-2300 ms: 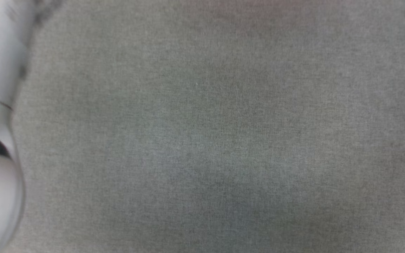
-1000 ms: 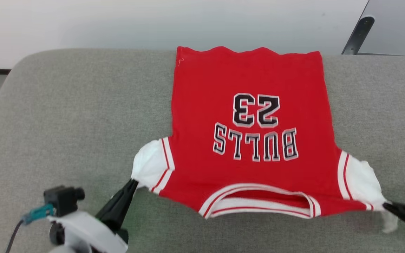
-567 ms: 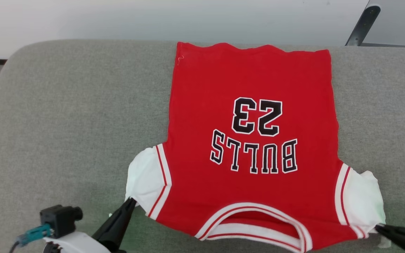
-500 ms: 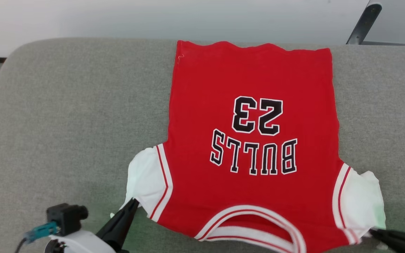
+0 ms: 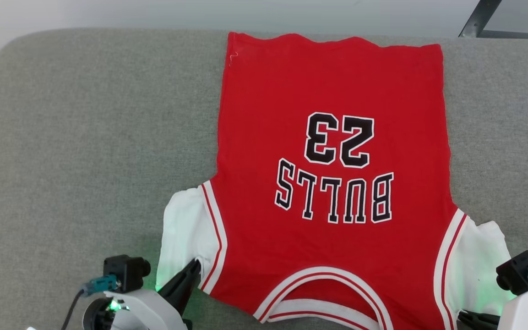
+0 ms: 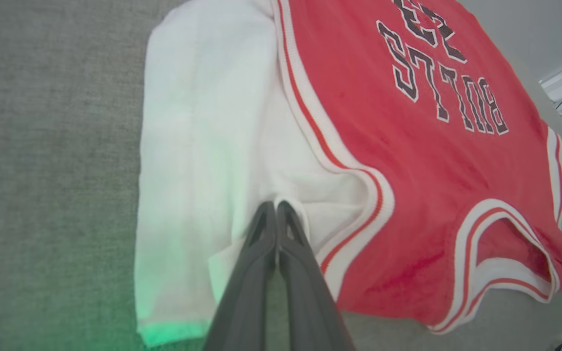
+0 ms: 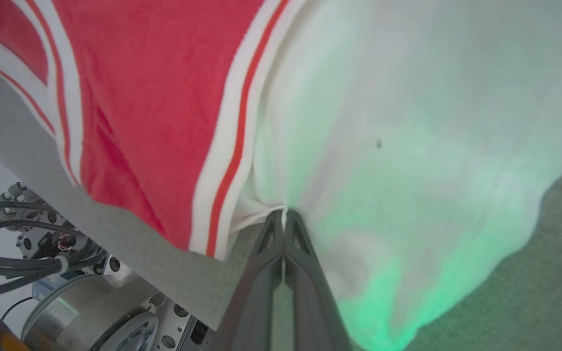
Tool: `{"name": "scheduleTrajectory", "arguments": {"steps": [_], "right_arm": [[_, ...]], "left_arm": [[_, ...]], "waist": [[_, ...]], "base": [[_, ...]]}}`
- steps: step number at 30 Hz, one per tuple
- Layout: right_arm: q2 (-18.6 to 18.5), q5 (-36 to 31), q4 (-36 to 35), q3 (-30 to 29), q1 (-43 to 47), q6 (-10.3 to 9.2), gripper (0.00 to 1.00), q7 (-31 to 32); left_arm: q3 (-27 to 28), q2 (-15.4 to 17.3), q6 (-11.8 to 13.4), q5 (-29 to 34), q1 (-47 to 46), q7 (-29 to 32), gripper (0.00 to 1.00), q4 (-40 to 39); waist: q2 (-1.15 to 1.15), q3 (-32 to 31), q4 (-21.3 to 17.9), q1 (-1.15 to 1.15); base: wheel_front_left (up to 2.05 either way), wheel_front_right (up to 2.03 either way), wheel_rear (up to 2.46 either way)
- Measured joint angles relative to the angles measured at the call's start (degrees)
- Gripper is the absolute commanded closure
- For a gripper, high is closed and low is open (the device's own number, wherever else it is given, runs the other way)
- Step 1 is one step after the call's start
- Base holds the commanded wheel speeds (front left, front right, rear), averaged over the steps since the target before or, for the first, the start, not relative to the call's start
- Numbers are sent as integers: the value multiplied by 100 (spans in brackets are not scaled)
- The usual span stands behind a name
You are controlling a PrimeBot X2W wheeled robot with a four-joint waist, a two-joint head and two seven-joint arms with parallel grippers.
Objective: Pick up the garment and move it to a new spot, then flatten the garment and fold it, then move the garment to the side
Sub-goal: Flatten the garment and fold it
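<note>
The garment [image 5: 332, 87] is a red jersey with white sleeves and red-and-white trim. It lies spread flat on the grey cushion [image 5: 85, 137], lettering upside down and collar toward me. My left gripper [image 5: 194, 265] is at the lower left, shut on the near edge of the left white sleeve. The left wrist view shows the garment [image 6: 422, 146] with the left gripper [image 6: 276, 205] pinching a fold of that sleeve. My right gripper [image 5: 467, 316] is at the lower right corner. In the right wrist view the right gripper [image 7: 281, 213] is shut on the edge of the right white sleeve beside the trim.
The cushion's far edge runs along the top of the head view, with a pale floor beyond and a dark metal leg [image 5: 479, 18] at the top right. In the right wrist view the cushion's near edge [image 7: 115, 243] overhangs my base and cables [image 7: 42, 253].
The head view swung from a close-up of grey cloth to the jersey, then shifted further. The sleeves now lie flatter and wider. Both grippers stay shut on them, nearer the front edge.
</note>
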Motion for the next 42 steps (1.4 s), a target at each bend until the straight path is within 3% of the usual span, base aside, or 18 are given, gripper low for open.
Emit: {"name": "scheduleTrajectory", "arguments": {"steps": [5,6,7,8,12,17,22,26,33,42], "right_arm": [[120,-125,278,142,-179,2,100,-226],[152,-145,313,136,-211,3,66,-310],[191,-166,338,116,-223,3,23,-388],[229,-158,354,87,-236,3,0,-447],[254,54,24,-245,-404,0,0,-437],[-187,402,-659,-1127,-604,0,0,-35],[-506,417,-642,-1751,-1516,1,0,470],[-392,-29,31,-1760,-2972,0,0,631],[25,-1249,2093,-1023,-5410,0,0,814],[277,-1638,4495,-797,-6757,0,0,1148]], "left_arm": [[-45,-67,-54,38,-74,-2,100,186],[-45,-79,-57,38,-74,-21,100,210],[-48,-89,-64,38,-73,-30,100,229],[-53,-90,-78,37,-71,-42,100,247],[-74,-102,-49,44,-49,-60,100,231],[-167,-130,-11,169,-68,-16,100,66],[-238,-185,21,330,-265,16,100,-133],[-278,-271,26,457,-445,24,100,-282],[-374,-479,-55,691,-870,38,100,-422],[-504,-726,-249,857,-1230,11,100,-489]], "waist": [[0,49,4,-1],[0,46,-1,0],[0,36,-5,0],[0,22,-10,0],[0,-49,-17,0],[0,-55,85,0],[0,94,251,0],[0,334,381,-1],[0,875,676,0],[0,1412,1355,0]], "base": [[0,0,0],[0,0,0],[0,0,0],[0,0,0],[0,0,0],[0,0,0],[0,0,0],[0,0,0],[0,0,0],[0,0,0]]}}
